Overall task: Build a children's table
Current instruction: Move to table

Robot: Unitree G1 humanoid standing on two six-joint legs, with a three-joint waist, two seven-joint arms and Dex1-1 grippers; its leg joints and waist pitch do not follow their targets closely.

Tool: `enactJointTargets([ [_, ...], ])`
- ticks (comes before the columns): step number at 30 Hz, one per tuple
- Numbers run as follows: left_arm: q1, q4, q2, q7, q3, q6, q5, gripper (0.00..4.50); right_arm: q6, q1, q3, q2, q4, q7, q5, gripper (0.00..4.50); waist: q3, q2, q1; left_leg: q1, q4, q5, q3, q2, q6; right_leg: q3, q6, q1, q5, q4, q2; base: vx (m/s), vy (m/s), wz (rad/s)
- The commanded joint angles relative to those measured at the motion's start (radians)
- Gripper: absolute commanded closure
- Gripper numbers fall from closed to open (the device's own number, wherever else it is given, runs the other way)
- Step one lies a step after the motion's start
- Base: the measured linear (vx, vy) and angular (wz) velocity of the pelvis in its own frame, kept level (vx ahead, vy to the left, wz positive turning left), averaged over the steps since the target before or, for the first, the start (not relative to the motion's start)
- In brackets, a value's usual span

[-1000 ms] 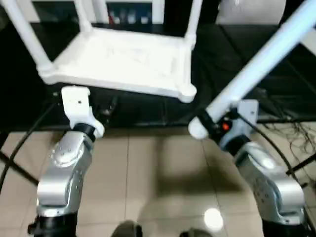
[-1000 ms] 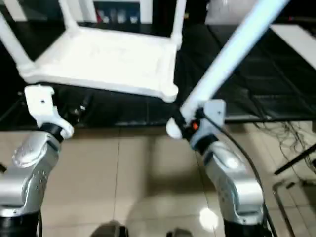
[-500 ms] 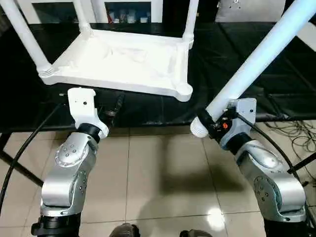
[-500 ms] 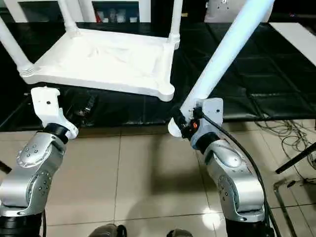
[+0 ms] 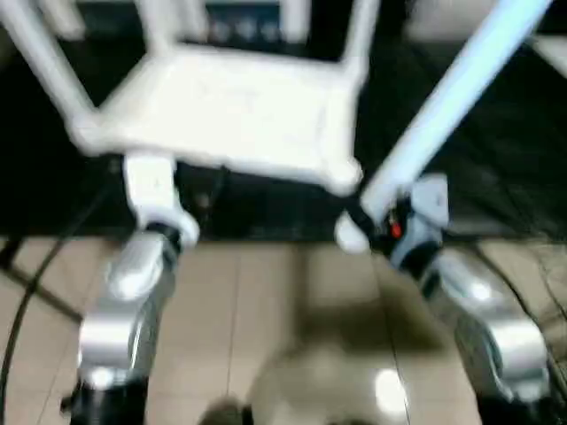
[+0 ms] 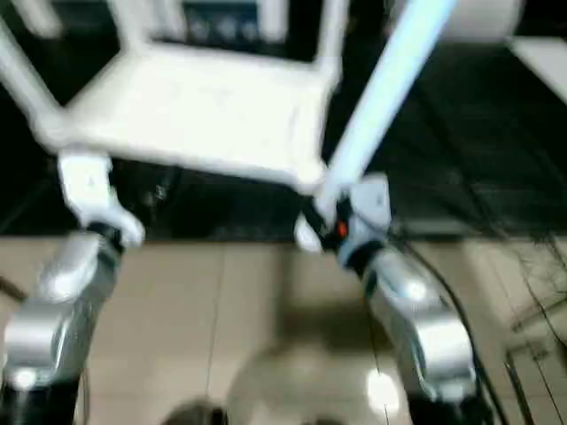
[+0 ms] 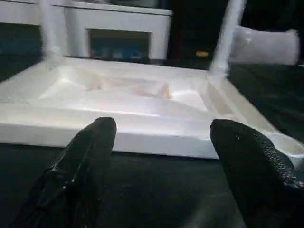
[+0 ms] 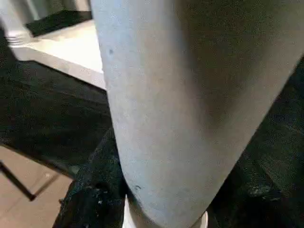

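Head stereo downward; wrist views close

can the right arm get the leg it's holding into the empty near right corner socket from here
Probably yes. The right gripper is shut on the loose leg, whose thick end hangs just beside the empty corner socket of the upturned tabletop. Nothing lies between them, but the slanted leg needs standing upright first.
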Motion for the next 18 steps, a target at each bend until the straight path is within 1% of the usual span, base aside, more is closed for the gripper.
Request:
enactJointTargets([
  [1, 0.009, 0.000, 0.014, -0.007, 0.015, -0.003, 0.006, 0.89, -0.011, -0.005, 0.002, 0.023, -0.015, -0.002, 0.012, 2.62, -0.068, 0.021, -0.048, 0.220, -0.131, 0.108, -0.134, 0.174, 0.127, 0.040, -0.043, -0.102, -0.098, 0.078, 0.028, 0.037, -0.022, 0.50],
  [2, 0.009, 0.000, 0.014, -0.007, 0.014, -0.004, 0.006, 0.89, -0.011, -0.005, 0.002, 0.023, -0.015, -0.002, 0.012, 2.62, -0.078, 0.022, -0.045, 0.241, -0.128, 0.116, -0.146, 0.190, 0.210, 0.058, -0.027, -0.127, -0.118, 0.113, 0.024, 0.052, -0.056, 0.26],
  [3, 0.009, -0.001, 0.014, -0.008, 0.012, -0.004, 0.007, 0.89, -0.013, -0.004, 0.000, 0.025, -0.014, -0.005, 0.013, 2.62, -0.076, 0.013, -0.037, 0.220, -0.121, 0.224, -0.143, 0.199, 0.280, 0.091, 0.000, -0.177, -0.093, 0.163, 0.009, 0.048, -0.055, 0.08],
  [4, 0.009, -0.001, 0.016, -0.011, 0.009, -0.004, 0.007, 0.89, -0.014, -0.004, -0.002, 0.025, -0.014, -0.006, 0.013, 2.62, -0.077, 0.010, -0.031, 0.207, -0.122, 0.262, -0.129, 0.191, 0.290, 0.099, 0.019, -0.187, -0.072, 0.172, 0.006, 0.048, -0.055, 0.08],
  [5, 0.009, -0.001, 0.016, -0.012, 0.007, -0.004, 0.007, 0.89, -0.015, -0.005, -0.005, 0.023, -0.011, -0.005, 0.014, 2.62, -0.063, -0.016, -0.019, 0.144, -0.139, 0.156, -0.049, 0.126, 0.223, 0.117, 0.001, -0.161, 0.062, 0.118, 0.004, 0.000, 0.000, 0.00],
  [6, 0.009, 0.000, 0.016, -0.012, 0.007, -0.005, 0.007, 0.89, -0.016, -0.005, -0.007, 0.022, -0.010, -0.004, 0.014, 2.62, -0.063, -0.016, -0.019, 0.144, -0.139, 0.156, -0.049, 0.126, 0.223, 0.117, 0.001, -0.161, 0.062, 0.118, 0.004, 0.015, -0.066, 0.07],
  [7, 0.009, 0.000, 0.016, -0.012, 0.007, -0.005, 0.008, 0.89, -0.016, -0.006, -0.008, 0.021, -0.010, -0.004, 0.014, 2.62, -0.062, -0.060, -0.009, 0.121, -0.120, -0.038, -0.008, 0.054, 0.116, 0.169, -0.016, -0.108, 0.082, 0.012, -0.032, 0.015, -0.066, 0.07],
  [8, 0.011, -0.001, 0.016, -0.013, 0.006, -0.007, 0.007, 0.89, -0.017, -0.004, -0.009, 0.020, -0.009, -0.002, 0.013, 2.62, -0.052, -0.089, 0.024, 0.063, -0.022, -0.121, 0.029, -0.013, 0.001, 0.264, -0.031, -0.020, -0.327, -0.081, -0.120, 0.016, -0.098, 0.00],
  [9, 0.011, -0.001, 0.017, -0.013, 0.005, -0.007, 0.008, 0.89, -0.018, -0.003, -0.009, 0.020, -0.009, -0.001, 0.012, 2.62, -0.059, -0.072, 0.040, 0.036, 0.016, -0.042, 0.010, 0.006, -0.083, 0.282, -0.085, 0.017, -0.577, -0.095, -0.154, 0.017, -0.078, -0.03],
  [10, 0.011, -0.001, 0.017, -0.014, 0.004, -0.007, 0.008, 0.89, -0.019, -0.002, -0.009, 0.020, -0.008, -0.001, 0.012, 2.62, -0.052, -0.070, 0.038, 0.025, 0.018, -0.020, 0.004, 0.014, -0.109, 0.280, -0.114, 0.019, -0.607, -0.098, -0.155, 0.017, -0.078, -0.03],
  [11, 0.011, -0.001, 0.018, -0.014, 0.002, -0.007, 0.009, 0.89, -0.020, -0.001, -0.009, 0.021, -0.007, 0.000, 0.009, 2.62, -0.041, -0.062, 0.034, 0.009, 0.001, 0.015, -0.004, 0.026, -0.144, 0.253, -0.183, 0.026, -0.587, -0.093, -0.134, 0.000, 0.000, 0.00],
  [12, 0.011, -0.001, 0.018, -0.014, 0.002, -0.007, 0.009, 0.89, -0.020, -0.001, -0.009, 0.021, -0.007, 0.000, 0.009, 2.62, -0.040, -0.056, 0.030, 0.014, -0.021, 0.027, -0.004, 0.034, -0.150, 0.232, -0.210, 0.021, -0.565, -0.094, -0.117, 0.000, 0.000, 0.00],
  [13, 0.010, 0.000, 0.019, -0.015, 0.001, -0.008, 0.009, 0.89, -0.023, 0.000, -0.008, 0.023, -0.006, 0.001, 0.005, 2.62, -0.033, -0.026, 0.007, 0.045, -0.126, -0.055, 0.004, 0.070, -0.160, 0.156, -0.237, -0.011, -0.487, -0.073, -0.029, 0.000, 0.000, 0.00],
  [14, 0.010, 0.001, 0.019, -0.015, 0.000, -0.008, 0.010, 0.89, -0.024, 0.000, -0.007, 0.023, -0.005, 0.001, 0.005, 2.62, -0.043, -0.012, -0.001, 0.069, -0.140, -0.108, -0.002, 0.083, -0.160, 0.137, -0.237, -0.023, -0.426, -0.053, -0.004, 0.061, 0.075, 0.01],
  [15, 0.011, 0.000, 0.019, -0.016, -0.001, -0.009, 0.010, 0.89, -0.027, 0.003, -0.006, 0.022, -0.003, 0.002, 0.005, 2.62, -0.069, 0.004, -0.032, 0.149, -0.160, -0.170, -0.045, 0.118, -0.136, 0.108, -0.254, -0.065, -0.221, 0.001, 0.024, 0.083, 0.088, -0.01],
  [16, 0.011, -0.001, 0.019, -0.016, -0.001, -0.009, 0.010, 0.89, -0.029, 0.004, -0.006, 0.021, -0.002, 0.003, 0.005, 2.62, -0.069, 0.008, -0.048, 0.163, -0.170, -0.159, -0.071, 0.129, -0.101, 0.095, -0.247, -0.074, -0.131, 0.030, 0.031, 0.083, 0.088, -0.01],
  [17, 0.012, -0.001, 0.019, -0.017, -0.002, -0.009, 0.011, 0.89, -0.033, 0.005, -0.005, 0.019, 0.002, 0.005, 0.004, 2.62, -0.071, 0.012, -0.056, 0.201, -0.171, -0.164, -0.091, 0.141, -0.020, 0.087, -0.204, -0.115, -0.046, 0.059, 0.027, 0.091, 0.077, 0.02],
  [18, 0.012, -0.001, 0.018, -0.017, -0.002, -0.009, 0.012, 0.89, -0.035, 0.005, -0.005, 0.018, 0.004, 0.006, 0.004, 2.62, -0.069, 0.004, -0.060, 0.207, -0.175, -0.170, -0.095, 0.149, 0.018, 0.089, -0.181, -0.124, -0.021, 0.066, 0.017, 0.092, 0.040, 0.10],
])
